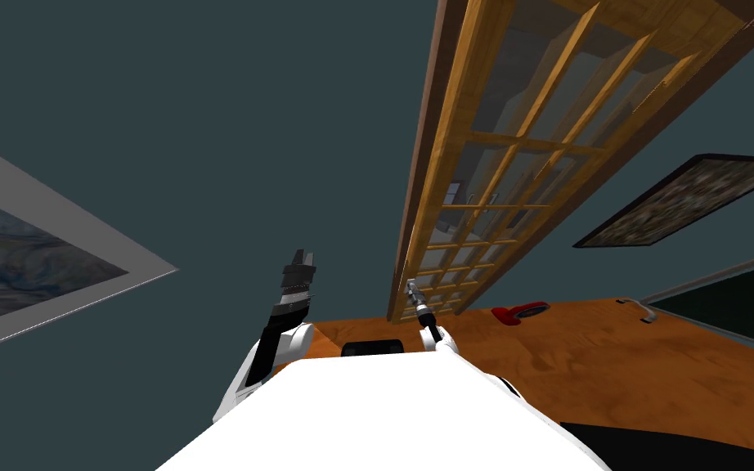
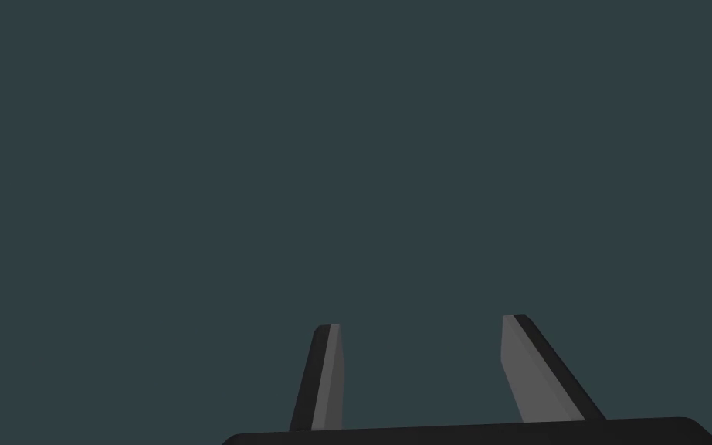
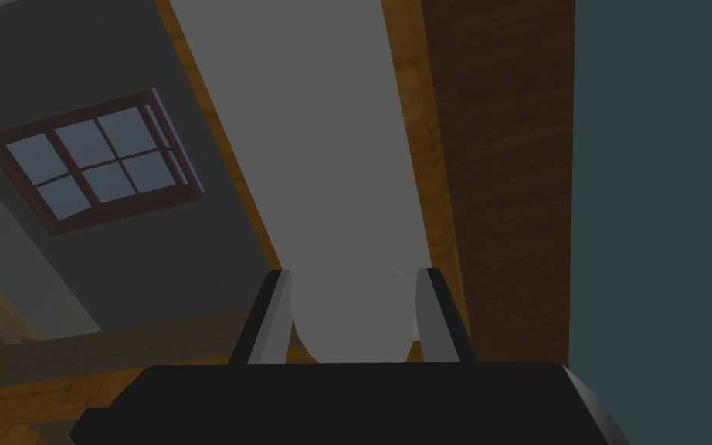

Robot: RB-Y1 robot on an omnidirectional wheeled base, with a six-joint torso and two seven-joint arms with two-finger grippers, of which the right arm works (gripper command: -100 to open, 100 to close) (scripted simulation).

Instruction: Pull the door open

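**Status: grasp made, pull not yet evident.**

1. Task object. The door [image 1: 522,142] is a wooden leaf with a grid of glass panes. It stands ahead and to the right, in the dark teal wall [image 2: 347,154]. Its latch-side stile lies just beside the dark brown door frame [image 3: 501,154]. A light grey bar handle [image 3: 323,154] runs along that stile.

2. Right arm. The right gripper [image 3: 350,309] sits at the door's edge, low on the leaf in the head view. Its two fingers [image 3: 428,309] stand on either side of the handle's rounded end and press against it. They are set narrower than their open spacing, so the handle is clamped.

3. Left arm. The left gripper [image 2: 420,371] is raised in front of the bare wall, well apart from the door. Its fingers are spread and grip nothing.

4. Progress. Reach and grasp appear complete. In the right wrist view the stile lies close against the frame, with no clear gap between them. The door is therefore judged closed or barely moved.

5. What is left. The whole swing is outstanding: draw the handle back toward the body along the leaf's arc. Keep the grip square so the thin fingers do not slide off the smooth bar.
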